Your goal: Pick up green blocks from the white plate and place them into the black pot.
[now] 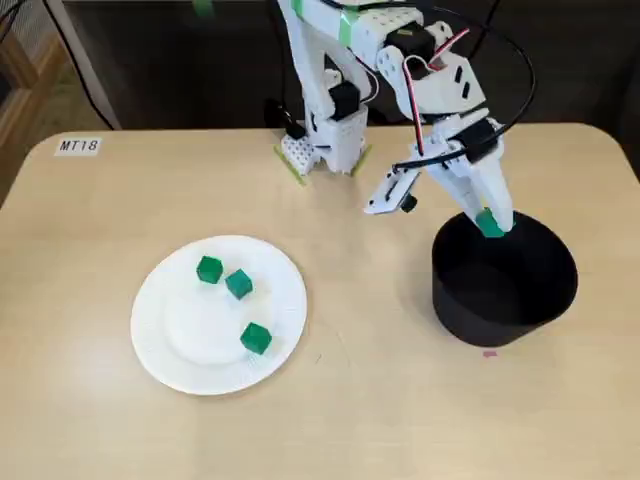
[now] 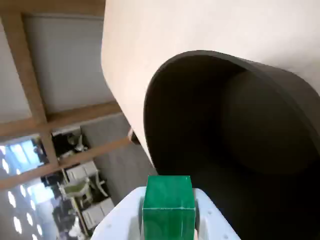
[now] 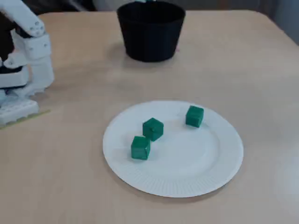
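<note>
In a fixed view my gripper (image 1: 490, 226) hangs over the back rim of the black pot (image 1: 505, 290), shut on a green block (image 1: 489, 222). The wrist view shows that block (image 2: 168, 202) pinched between the white fingers (image 2: 207, 220), with the pot's dark inside (image 2: 235, 130) right below it. Three more green blocks (image 1: 209, 269) (image 1: 238, 284) (image 1: 256, 338) lie on the white plate (image 1: 190, 350) at the left. The other fixed view shows the same three blocks (image 3: 194, 116) (image 3: 153, 129) (image 3: 140, 147) on the plate (image 3: 196, 163), with the pot (image 3: 151, 30) behind.
The arm's white base (image 1: 325, 140) stands at the table's back edge, also visible at the left as a white base (image 3: 23, 60). A label reading MT18 (image 1: 78, 146) is stuck near the back left corner. Bare tabletop separates plate and pot.
</note>
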Robot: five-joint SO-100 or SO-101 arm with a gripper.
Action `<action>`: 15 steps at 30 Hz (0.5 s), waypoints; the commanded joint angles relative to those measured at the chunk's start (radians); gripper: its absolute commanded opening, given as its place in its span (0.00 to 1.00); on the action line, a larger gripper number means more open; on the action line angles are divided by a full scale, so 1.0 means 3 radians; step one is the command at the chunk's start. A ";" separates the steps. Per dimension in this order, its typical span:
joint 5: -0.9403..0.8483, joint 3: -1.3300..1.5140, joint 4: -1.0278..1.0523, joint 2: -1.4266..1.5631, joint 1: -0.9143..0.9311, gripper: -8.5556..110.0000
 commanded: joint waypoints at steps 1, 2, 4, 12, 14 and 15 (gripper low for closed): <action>-0.0087 -0.0470 0.0133 -0.0205 0.0087 0.05; -0.0102 -0.0557 0.0215 -0.0261 0.0112 0.05; -0.0169 -0.0649 0.0332 -0.0281 0.0138 0.17; -0.0297 -0.0701 0.0516 -0.0251 0.0174 0.34; -0.0297 -0.0726 0.0522 -0.0261 0.0184 0.32; -0.0286 -0.0762 0.0557 -0.0271 0.0194 0.28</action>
